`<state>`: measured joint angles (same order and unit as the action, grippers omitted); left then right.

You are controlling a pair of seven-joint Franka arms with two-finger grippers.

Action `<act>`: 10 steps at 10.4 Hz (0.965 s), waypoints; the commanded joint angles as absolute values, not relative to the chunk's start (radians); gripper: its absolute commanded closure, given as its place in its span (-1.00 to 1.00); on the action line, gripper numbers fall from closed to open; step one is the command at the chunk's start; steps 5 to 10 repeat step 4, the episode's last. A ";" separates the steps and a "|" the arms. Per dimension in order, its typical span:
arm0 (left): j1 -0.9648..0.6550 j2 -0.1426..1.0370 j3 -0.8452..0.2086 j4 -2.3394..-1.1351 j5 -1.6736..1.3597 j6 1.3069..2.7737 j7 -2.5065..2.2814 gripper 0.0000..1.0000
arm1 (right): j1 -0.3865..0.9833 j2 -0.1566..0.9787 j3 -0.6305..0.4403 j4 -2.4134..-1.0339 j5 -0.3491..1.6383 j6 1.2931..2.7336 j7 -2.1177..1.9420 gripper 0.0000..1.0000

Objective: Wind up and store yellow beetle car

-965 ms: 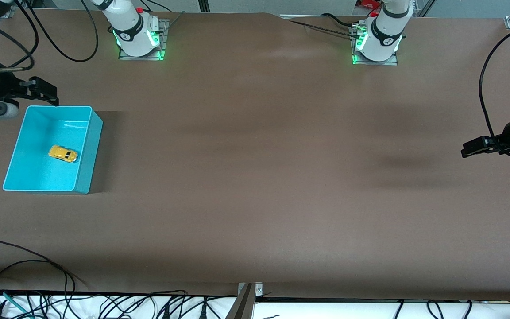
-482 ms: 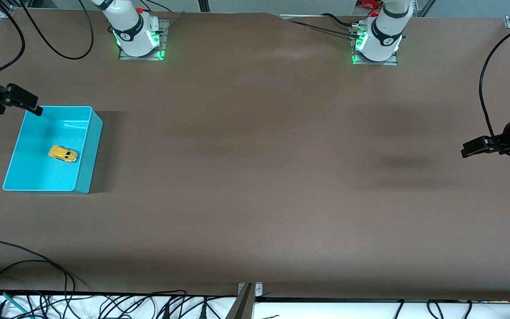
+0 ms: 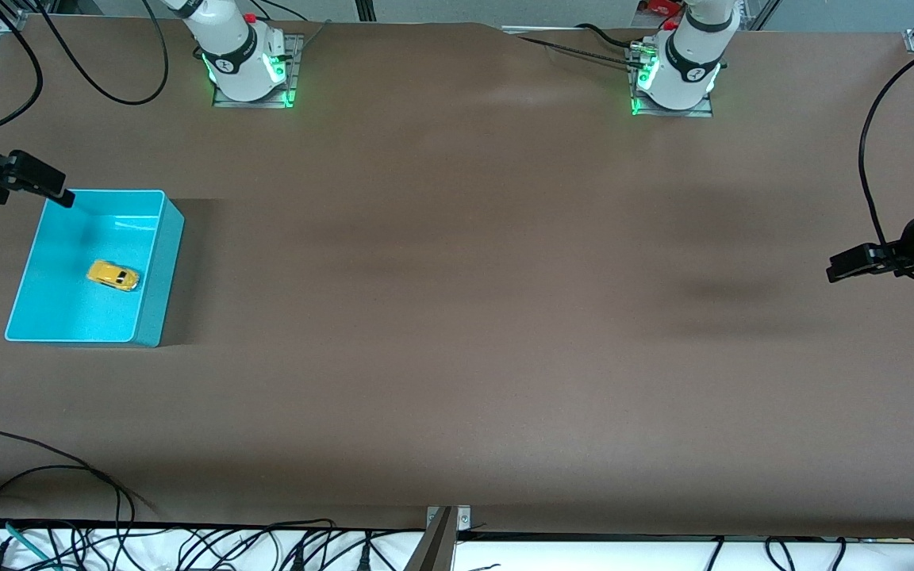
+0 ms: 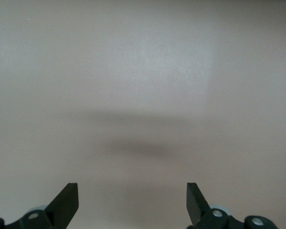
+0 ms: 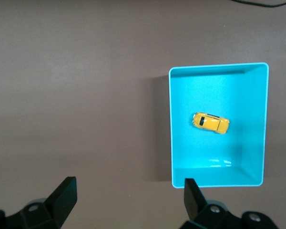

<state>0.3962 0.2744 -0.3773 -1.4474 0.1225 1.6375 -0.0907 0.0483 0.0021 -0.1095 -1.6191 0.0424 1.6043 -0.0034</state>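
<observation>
Storage looks done: yellow beetle car [image 3: 113, 275] lies in turquoise bin [image 3: 157, 266], middle left of frame. Right gripper [image 3: 51, 190] spread at the bin's corner; left gripper [image 3: 839, 270] spread, waiting at right edge. Probably nothing remains.

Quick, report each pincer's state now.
Left pincer: open, empty, over bare table.
Right pincer: open, empty, up beside the turquoise bin.

Brown table [image 3: 457, 317], turquoise bin [image 3: 157, 270] toward the right arm's end, perhaps cables [image 3: 44, 476] on its near edge.
</observation>
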 commanded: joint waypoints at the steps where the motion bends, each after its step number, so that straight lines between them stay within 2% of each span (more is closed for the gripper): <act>1: 0.403 0.267 -0.376 -1.453 0.114 1.631 -0.063 -1.00 | 0.055 -0.026 -0.110 -1.640 0.046 1.565 -0.003 -1.00; 10: 0.403 0.267 -0.376 -1.453 0.115 1.631 -0.064 -1.00 | 0.055 -0.023 -0.106 -1.640 0.041 1.555 -0.002 -1.00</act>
